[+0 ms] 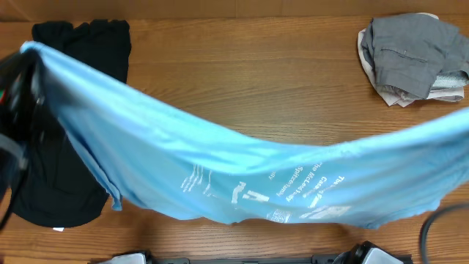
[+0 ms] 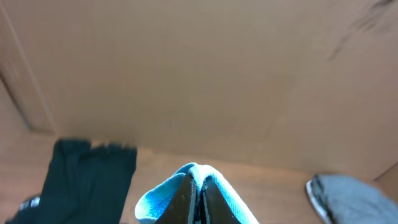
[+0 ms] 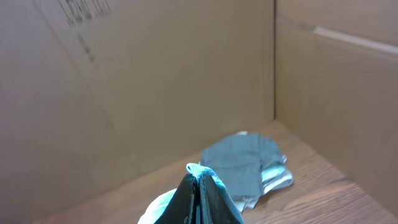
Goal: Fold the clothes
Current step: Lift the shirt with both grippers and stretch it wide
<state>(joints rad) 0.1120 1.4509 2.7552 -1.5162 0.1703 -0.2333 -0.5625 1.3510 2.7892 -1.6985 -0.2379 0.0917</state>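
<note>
Even, warm light (soft rather than harsh) seems to come from above, leaving a faint shadow under the light blue T-shirt [image 1: 242, 169] held above the table [image 1: 256, 66]. Both wrist views are blurred, and the overhead's left edge smears dark.

Table [image 1: 256, 66]: brown wood-grain top, grain running left to right, softly and evenly lit. Enclosure: plain brown cardboard wall [image 2: 186, 74] rising from the table's far edge and meeting a side panel [image 3: 336, 93] at a vertical corner on the right. Markings: dark printed lettering [image 3: 84, 12] high on the back wall, too blurred to read, and what may be a pale tape strip [image 3: 354, 40] across the side panel.
</note>
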